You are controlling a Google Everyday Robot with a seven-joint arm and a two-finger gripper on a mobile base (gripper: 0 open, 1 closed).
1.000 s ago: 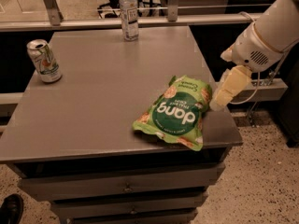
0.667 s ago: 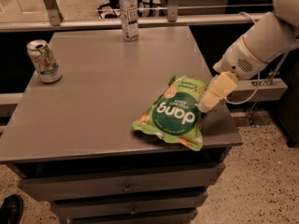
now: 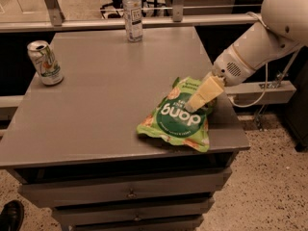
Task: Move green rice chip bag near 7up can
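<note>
The green rice chip bag (image 3: 175, 118) lies flat near the front right corner of the grey table (image 3: 106, 90), its dark green "dang" circle facing up. The 7up can (image 3: 44, 62) stands upright at the table's left edge, far from the bag. My gripper (image 3: 195, 105) comes in from the right on the white arm (image 3: 260, 40); its cream-coloured fingers (image 3: 204, 93) point down and left and rest over the bag's upper right part.
A clear plastic bottle (image 3: 133, 14) stands at the back middle of the table. Drawers (image 3: 130, 194) sit under the tabletop. A metal rail (image 3: 144, 20) runs behind the table. A dark shoe (image 3: 10, 215) is on the floor at bottom left.
The gripper has moved left and down, from beside the bag's right edge to over the bag. The bag, can and bottle have not moved.
</note>
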